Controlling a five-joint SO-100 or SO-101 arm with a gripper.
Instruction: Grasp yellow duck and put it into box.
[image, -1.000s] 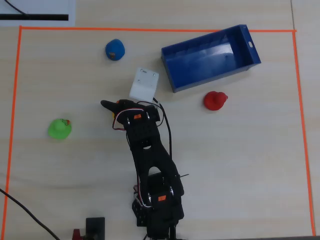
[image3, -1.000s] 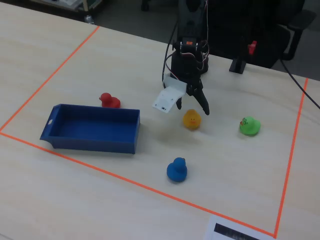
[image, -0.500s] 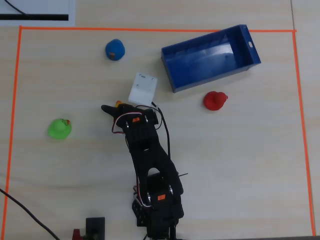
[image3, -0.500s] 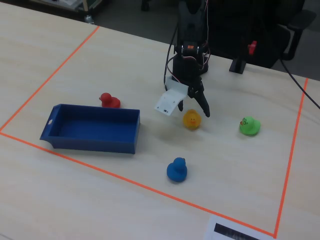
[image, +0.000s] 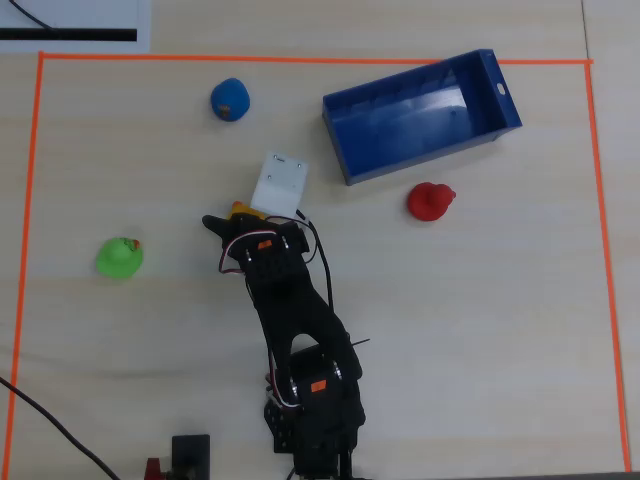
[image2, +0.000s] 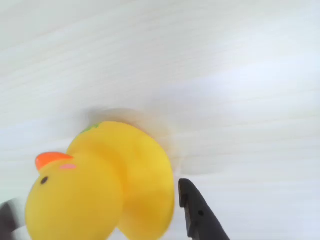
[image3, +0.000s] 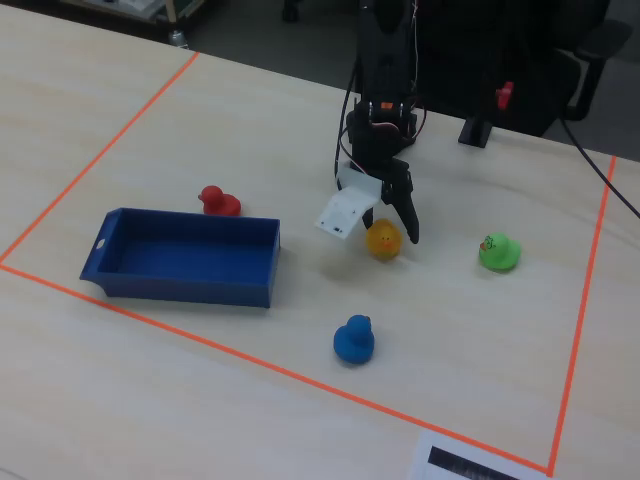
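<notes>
The yellow duck (image3: 384, 241) with an orange beak sits on the table between my gripper's (image3: 377, 232) two jaws. In the wrist view the duck (image2: 105, 185) fills the lower left; the black finger (image2: 197, 212) stands just to its right with a thin gap, and the other jaw is a dark blur at the left edge. In the overhead view only a sliver of the duck (image: 240, 209) shows beside the white jaw plate of the gripper (image: 245, 205). The blue box (image: 420, 115) lies open and empty to the upper right in that view.
A blue duck (image: 230, 99), a green duck (image: 119, 257) and a red duck (image: 430, 200) stand around on the table. Orange tape (image: 300, 59) marks the work area. The red duck is close to the box's near wall.
</notes>
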